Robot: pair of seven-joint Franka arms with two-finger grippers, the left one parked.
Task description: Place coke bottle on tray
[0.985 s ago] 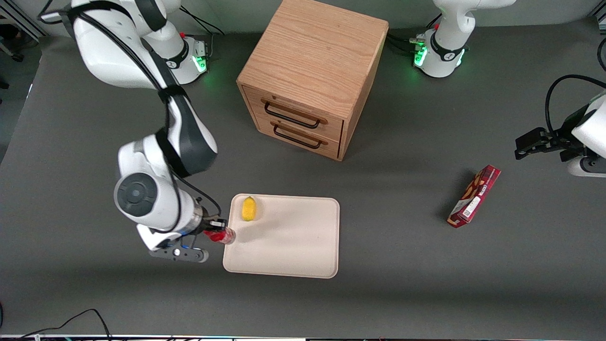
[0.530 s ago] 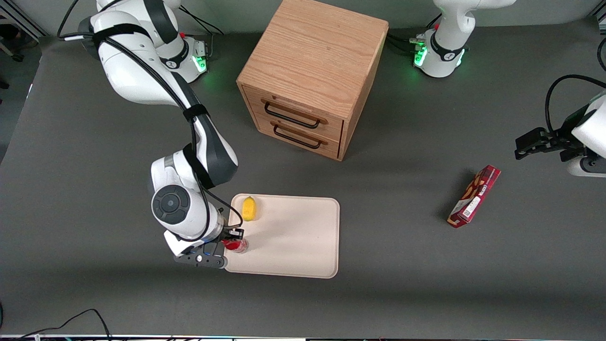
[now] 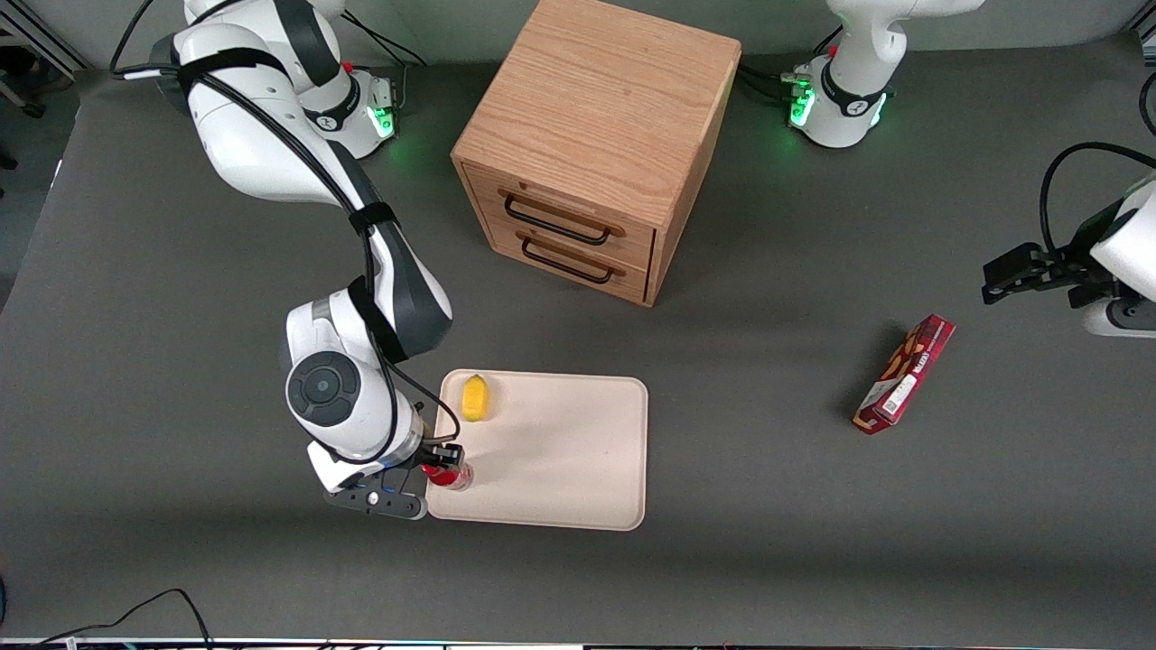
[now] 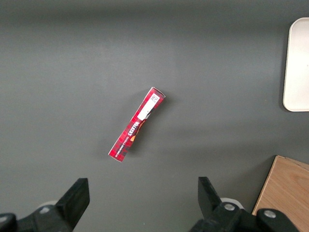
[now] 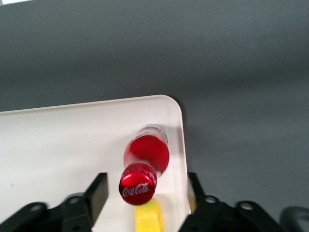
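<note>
The coke bottle (image 3: 449, 475) stands upright on the cream tray (image 3: 560, 451), close to the tray's corner nearest the front camera at the working arm's end. In the right wrist view the red bottle (image 5: 146, 152) with its logo cap rises between my gripper's fingers (image 5: 98, 193). A gap shows on each side of the cap. My gripper (image 5: 145, 193) is open around the bottle's top and is also seen in the front view (image 3: 442, 459). The bottle's clear base rests on the tray (image 5: 58, 140) just inside its rim.
A yellow lemon-like object (image 3: 475, 398) lies on the tray, farther from the front camera than the bottle. A wooden drawer cabinet (image 3: 591, 144) stands farther back. A red snack box (image 3: 904, 374) lies toward the parked arm's end of the table.
My gripper lowered the bottle onto the tray, then came slightly nearer the front camera. The bottle now stands on the tray.
</note>
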